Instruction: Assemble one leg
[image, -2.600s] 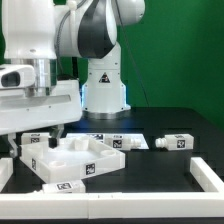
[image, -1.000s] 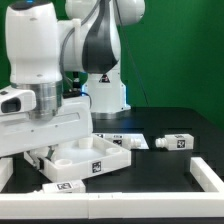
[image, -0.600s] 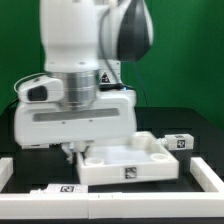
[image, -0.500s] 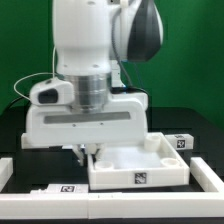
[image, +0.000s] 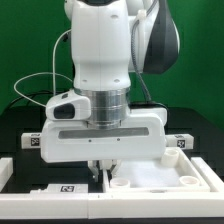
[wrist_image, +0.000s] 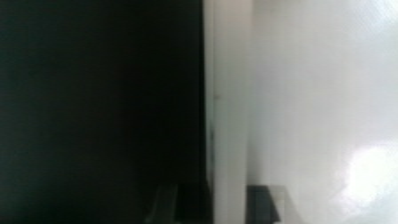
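Note:
My gripper (image: 101, 169) hangs low over the black table and is shut on the near left edge of the white tabletop (image: 165, 176), a flat square part with raised corner sockets that lies at the lower right. In the wrist view the tabletop's pale edge (wrist_image: 294, 110) runs between my two dark fingers (wrist_image: 180, 203), with my gripper (wrist_image: 222, 203) closed on it. One white leg (image: 34, 142) with a tag lies behind at the exterior view's left. Another leg (image: 181, 143) lies at the right. A third tagged leg (image: 63, 188) lies near the front left.
The arm's large white wrist body (image: 105, 130) fills the middle of the exterior view and hides the table behind it. A white rim (image: 5, 170) borders the work area at the left. The green wall stands behind.
The arm has swung from the exterior view's left to the middle and right, taking the white tabletop with it. The tabletop now lies at the lower right. The loose legs stayed put, except the front left one, which shifted slightly.

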